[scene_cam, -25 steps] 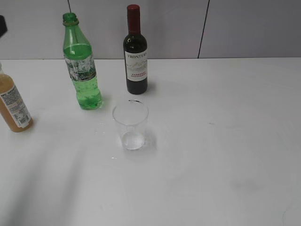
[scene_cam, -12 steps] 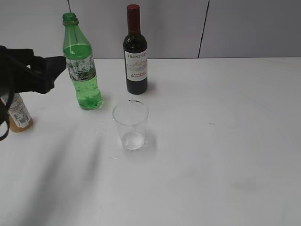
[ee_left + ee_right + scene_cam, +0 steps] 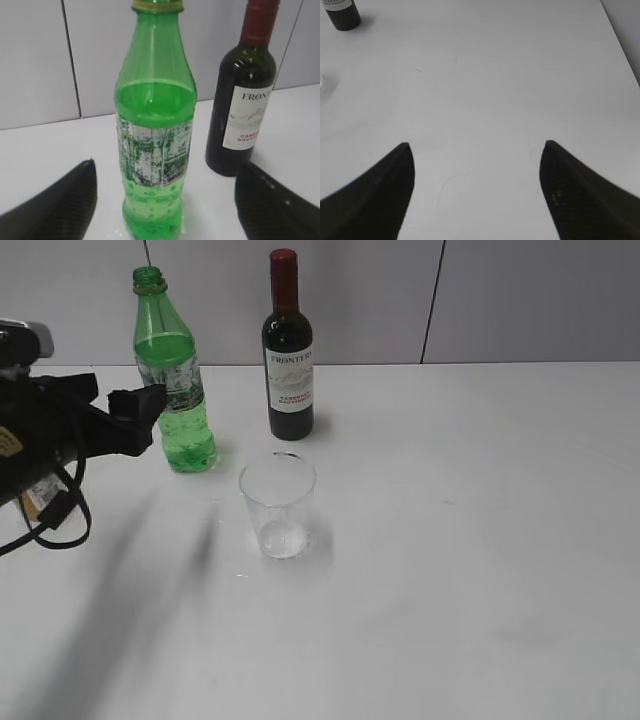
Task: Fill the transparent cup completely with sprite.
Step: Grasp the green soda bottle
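At upper left of the exterior view, the left gripper (image 3: 128, 415) stands spread wide just beside the green sprite bottle (image 3: 174, 375), uncapped, its white-grey label (image 3: 154, 152) worn unreadable. The wine bottle (image 3: 288, 348) reads "FRONTERA". The transparent cup (image 3: 277, 505) stands centre-left, empty. The right gripper (image 3: 477, 192) gapes wide over bare table (image 3: 520, 75).

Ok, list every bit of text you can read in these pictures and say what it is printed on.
"FRONTERA": white label of the wine bottle; the left wrist view cuts it to "FRON".
"CABE" over "SAUVI", in red: lower on the same label, cut off at its edge.
Green bottle: white-grey label is worn, nothing readable.
Juice bottle: mostly hidden behind the left gripper, its label too small to read.
Cup: no text.
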Motion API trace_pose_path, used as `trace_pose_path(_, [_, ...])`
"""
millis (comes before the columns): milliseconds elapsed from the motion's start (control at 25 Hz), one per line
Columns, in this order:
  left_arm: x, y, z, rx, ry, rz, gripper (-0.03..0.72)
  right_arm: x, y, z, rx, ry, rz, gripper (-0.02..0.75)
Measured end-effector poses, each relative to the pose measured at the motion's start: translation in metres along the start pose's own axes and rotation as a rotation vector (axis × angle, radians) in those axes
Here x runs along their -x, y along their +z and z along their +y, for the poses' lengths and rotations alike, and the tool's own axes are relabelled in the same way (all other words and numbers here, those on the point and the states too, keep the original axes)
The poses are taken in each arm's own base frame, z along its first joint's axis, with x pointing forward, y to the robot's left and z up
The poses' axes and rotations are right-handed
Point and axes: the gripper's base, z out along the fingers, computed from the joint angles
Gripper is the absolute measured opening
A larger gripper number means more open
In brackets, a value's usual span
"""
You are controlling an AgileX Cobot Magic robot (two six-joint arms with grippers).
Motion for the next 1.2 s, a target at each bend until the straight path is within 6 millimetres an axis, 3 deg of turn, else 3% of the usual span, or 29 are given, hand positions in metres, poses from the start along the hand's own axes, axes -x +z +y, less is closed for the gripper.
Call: trace_pose_path(1200, [-0.036,0.110,-0.012,0.043,-0.033,0.069,0.664,0.000,0.000,0.000,0.000,0.000,0.000,0.591])
